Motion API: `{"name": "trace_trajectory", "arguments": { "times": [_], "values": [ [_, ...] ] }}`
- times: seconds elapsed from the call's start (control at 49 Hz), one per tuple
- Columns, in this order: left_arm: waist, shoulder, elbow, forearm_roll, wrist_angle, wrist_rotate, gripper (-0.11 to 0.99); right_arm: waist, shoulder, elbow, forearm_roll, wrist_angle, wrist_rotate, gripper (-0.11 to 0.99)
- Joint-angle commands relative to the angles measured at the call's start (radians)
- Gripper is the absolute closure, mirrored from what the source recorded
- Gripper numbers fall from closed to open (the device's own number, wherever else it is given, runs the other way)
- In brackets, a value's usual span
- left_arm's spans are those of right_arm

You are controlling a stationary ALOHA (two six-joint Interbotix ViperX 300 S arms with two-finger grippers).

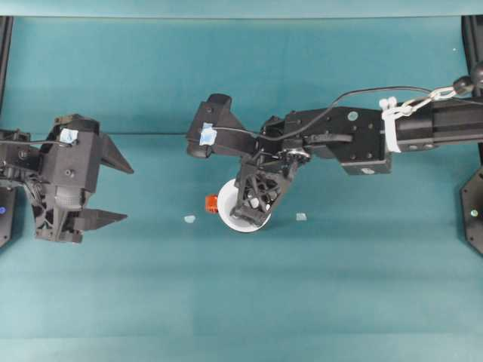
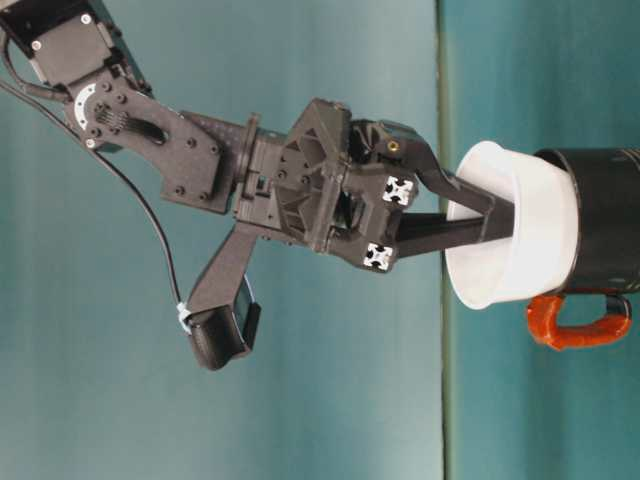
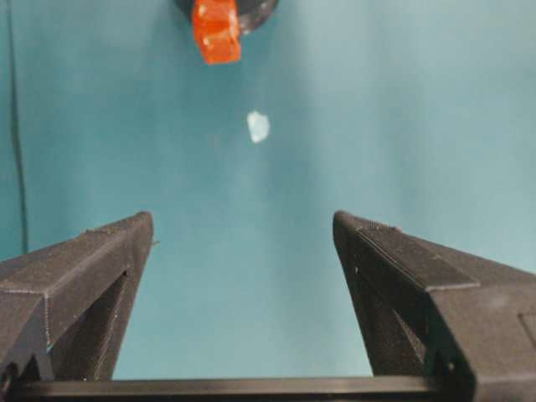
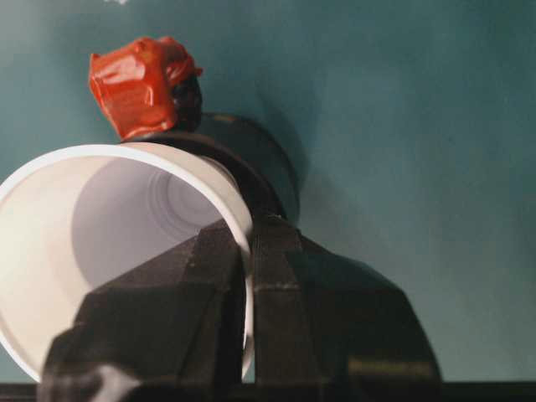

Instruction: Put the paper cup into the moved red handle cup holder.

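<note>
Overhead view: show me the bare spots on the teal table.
Free: the wide strip of teal table below both grippers. Crowded: the centre, where the right gripper pinches the white paper cup in the black red-handled holder.

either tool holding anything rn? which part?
Right tool is shut on the paper cup, pinching its rim wall, one finger inside and one outside. Left tool is open, holding nothing.

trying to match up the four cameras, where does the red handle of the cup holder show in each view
Overhead: red handle just left of the paper cup, near table centre.
Table-level: the handle loops off the black holder, beside the cup's rim.
Left wrist: at the top edge, beyond the open left gripper.
Right wrist: upper left, behind the cup.
Shared landmark: the white cup.
</note>
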Motion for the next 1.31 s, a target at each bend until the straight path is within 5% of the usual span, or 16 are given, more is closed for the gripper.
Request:
{"name": "trace_trajectory", "arguments": {
  "times": [0.0,0.674,0.838,1.103,1.287],
  "values": [
    [-0.002,-0.003,-0.014,0.002,-0.009,-0.002,-0.04,0.005,-0.006,-0.008,-0.002,-0.005,-0.005,0.98],
    [-0.002,-0.003,-0.012,0.002,-0.009,-0.003,-0.04,0.005,-0.017,-0.026,-0.002,0.008,-0.009,0.93],
    [-0.002,-0.003,-0.011,0.002,-0.009,-0.003,-0.04,0.003,-0.021,-0.052,-0.003,0.011,-0.009,0.68],
    [-0.002,-0.003,-0.012,0.002,-0.009,-0.003,-0.04,0.014,-0.021,-0.052,-0.023,0.011,-0.015,-0.04],
    [0.000,-0.002,-0.011,0.002,-0.009,-0.002,-0.04,0.014,-0.023,-0.054,-0.028,0.011,-0.015,-0.04]
  ]
}}
